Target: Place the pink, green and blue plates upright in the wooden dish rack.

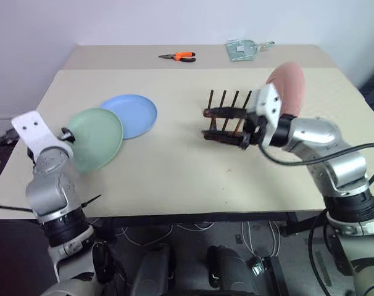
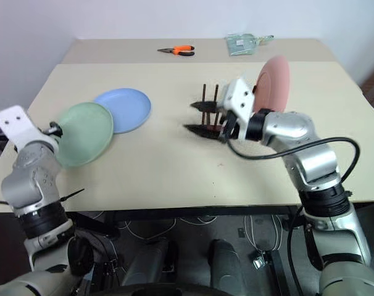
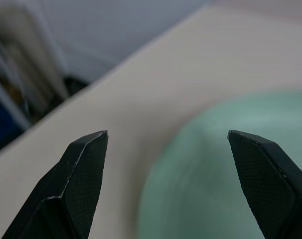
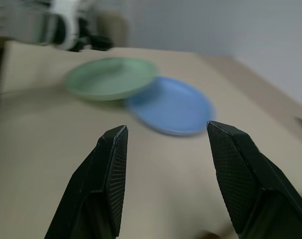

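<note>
One plate is done, as far as I can see: the pink plate (image 2: 274,83) stands upright at the far right end of the wooden dish rack (image 1: 227,120), partly behind the right arm. The other two wait on the desk (image 1: 174,166), well apart from the rack, on its left side. The green plate (image 1: 95,138) lies near the left front edge, and its far edge rests a little on the blue plate (image 1: 132,115) just behind it. So I judge that about one third of the task is finished, and the green and blue plates must be lifted and set between the pegs.

The left gripper (image 3: 166,142) has its jaws wide apart and holds nothing; it hangs just beside the left edge of the green plate. The right gripper (image 4: 166,132) has its jaws partly open and also empty; it is in front of the rack and points across the desk toward the two lying plates.

I can read no writing or brand anywhere. At the far side lie orange-handled pliers (image 1: 178,57) and a clear dustpan (image 1: 242,49), but any label on it is too small to read.
</note>
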`<state>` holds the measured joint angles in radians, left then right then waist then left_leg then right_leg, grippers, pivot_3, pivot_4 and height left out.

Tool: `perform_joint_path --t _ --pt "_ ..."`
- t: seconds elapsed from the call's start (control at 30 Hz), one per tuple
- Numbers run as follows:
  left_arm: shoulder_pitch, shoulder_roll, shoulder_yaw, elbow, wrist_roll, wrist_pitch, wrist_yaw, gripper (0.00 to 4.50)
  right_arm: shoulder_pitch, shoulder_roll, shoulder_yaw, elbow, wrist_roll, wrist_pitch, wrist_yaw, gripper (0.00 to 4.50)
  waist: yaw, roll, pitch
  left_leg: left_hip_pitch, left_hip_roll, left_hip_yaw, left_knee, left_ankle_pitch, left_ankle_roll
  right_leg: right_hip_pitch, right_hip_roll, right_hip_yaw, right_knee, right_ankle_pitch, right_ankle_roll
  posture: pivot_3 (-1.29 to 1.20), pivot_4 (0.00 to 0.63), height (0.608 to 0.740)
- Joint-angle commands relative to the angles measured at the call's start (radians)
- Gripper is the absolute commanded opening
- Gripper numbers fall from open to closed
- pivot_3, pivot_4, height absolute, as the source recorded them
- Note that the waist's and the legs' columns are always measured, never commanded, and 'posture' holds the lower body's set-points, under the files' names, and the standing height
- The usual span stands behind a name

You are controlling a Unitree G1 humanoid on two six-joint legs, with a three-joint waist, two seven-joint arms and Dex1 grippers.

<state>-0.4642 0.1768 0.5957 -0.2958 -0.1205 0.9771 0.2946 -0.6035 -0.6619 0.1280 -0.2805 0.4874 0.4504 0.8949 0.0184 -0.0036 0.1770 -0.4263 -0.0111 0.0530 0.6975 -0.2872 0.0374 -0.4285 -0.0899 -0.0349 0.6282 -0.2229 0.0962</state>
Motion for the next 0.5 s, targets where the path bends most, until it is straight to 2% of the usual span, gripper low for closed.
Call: perform_joint_path --t 0.03,0.2,0.23,0.27,0.3,0.33,0.37,0.4,0.43,0.5 --pt "0.015 -0.049 0.078 -0.101 -0.032 0.12 0.03 3.93 0.027 0.011 0.012 -0.043 -0.021 -0.014 0.011 2.53 -0.003 -0.002 0.0 0.0 0.0 0.0 0.0 0.0 -0.001 0.0 0.0 0.0 0.0 0.0 0.0 0.0 0.15 0.74" --pt "-0.013 -0.142 0.192 -0.091 -0.13 0.234 0.001 3.93 0.055 0.021 0.029 -0.053 -0.04 -0.015 0.024 2.53 -0.005 -0.002 0.0 0.0 0.0 -0.001 -0.001 0.0 0.0 -0.001 0.0 0.0 0.001 0.0 0.0 0.0 0.15 0.74" --pt "-0.021 -0.156 0.208 -0.085 -0.142 0.247 -0.002 3.42 0.058 0.024 0.029 -0.055 -0.042 -0.013 0.023 2.53 -0.004 -0.001 0.0 0.0 0.0 -0.001 -0.001 0.0 0.0 -0.001 0.0 0.0 0.001 0.0 0.0 0.0 0.15 0.74" --pt "-0.025 -0.166 0.219 -0.082 -0.152 0.249 -0.005 3.17 0.06 0.026 0.029 -0.058 -0.043 -0.011 0.022 2.53 -0.003 -0.001 0.0 0.001 0.0 -0.001 -0.001 0.0 -0.001 -0.001 0.0 0.0 0.001 0.0 0.0 0.0 0.15 0.74" --pt "-0.036 -0.185 0.244 -0.081 -0.167 0.252 0.001 2.65 0.064 0.028 0.03 -0.06 -0.047 -0.012 0.02 2.53 -0.004 -0.001 0.0 0.001 0.0 -0.001 -0.001 0.0 0.0 -0.001 0.0 0.0 0.001 0.0 0.0 0.0 0.15 0.74" --pt "-0.047 -0.203 0.267 -0.081 -0.179 0.252 0.009 2.39 0.068 0.029 0.03 -0.062 -0.05 -0.012 0.018 2.53 -0.003 -0.001 0.0 0.001 0.0 -0.001 -0.001 0.0 0.0 -0.001 0.0 0.0 0.001 0.0 0.0 0.0 0.15 0.74" --pt "-0.053 -0.214 0.282 -0.081 -0.184 0.247 0.018 1.71 0.073 0.029 0.031 -0.063 -0.059 -0.016 0.017 2.53 -0.002 -0.001 0.0 0.001 0.0 -0.001 -0.001 0.0 0.0 -0.001 0.0 0.0 0.001 0.0 0.0 0.0 0.15 0.74" --pt "-0.058 -0.222 0.294 -0.08 -0.186 0.24 0.028 1.47 0.081 0.028 0.033 -0.063 -0.07 -0.023 0.016 2.53 -0.001 -0.001 0.0 0.001 0.0 -0.001 -0.001 -0.001 0.0 -0.001 0.0 0.0 0.0 0.0 0.0 0.0 0.15 0.74" --pt "-0.062 -0.23 0.304 -0.08 -0.189 0.23 0.036 0.8 0.089 0.026 0.034 -0.064 -0.079 -0.029 0.016 2.53 -0.001 -0.001 0.0 0.001 0.0 -0.001 -0.001 -0.001 0.0 -0.001 0.0 0.0 0.0 0.0 0.0 0.0 0.15 0.74" --pt "-0.064 -0.234 0.308 -0.079 -0.189 0.216 0.047 0.04 0.102 0.025 0.035 -0.067 -0.093 -0.037 0.015 2.53 -0.001 -0.001 -0.001 0.001 0.0 -0.001 -0.001 -0.001 0.0 -0.001 0.0 0.0 0.0 0.0 0.0 0.0 0.15 0.74"
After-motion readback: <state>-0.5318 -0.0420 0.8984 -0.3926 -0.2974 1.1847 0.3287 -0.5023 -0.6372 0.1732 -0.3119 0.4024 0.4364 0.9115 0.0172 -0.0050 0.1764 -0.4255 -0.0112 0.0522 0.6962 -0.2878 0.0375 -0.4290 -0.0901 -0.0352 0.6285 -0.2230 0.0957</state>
